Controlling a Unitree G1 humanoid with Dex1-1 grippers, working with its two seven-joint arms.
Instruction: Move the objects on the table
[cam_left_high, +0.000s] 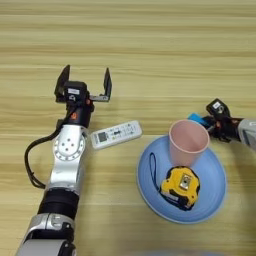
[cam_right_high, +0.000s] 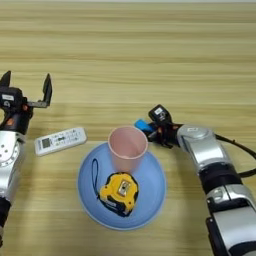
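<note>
Left eye view and right eye view show one scene: a wooden table (cam_left_high: 150, 50) with plank grain running side to side.

Left end effector (cam_left_high: 84, 82): seen toward the table's left side, fingers (cam_left_high: 107, 82) spread wide apart, released, nothing between them. It sits just beyond the white remote (cam_left_high: 116, 134), apart from it. The left arm runs back to the near-left corner.

Remote: flat on the table, grey screen end toward the left edge, slightly angled, just left of the blue plate (cam_left_high: 210, 200). Not touching the plate as far as can be seen.

Plate: round, pale blue, on the near middle of the table. Two things are carried on it:
- pink cup (cam_right_high: 128, 147), upright, open mouth up, on the far part of the plate
- yellow and black tape measure (cam_right_high: 119, 192) with a dark wrist strap, on the near part, just in front of the cup

Right end effector (cam_right_high: 152, 126): reached in from the right edge, right arm laid low over the table, tip just behind the cup's far right rim. A small blue block (cam_right_high: 141, 124) is seen at its fingertips, partly hidden by the cup and the fingers. Finger state cannot be told; whether the block is gripped or only touched cannot be told either.

Block position: just beyond the plate's far rim, behind the cup.
</note>
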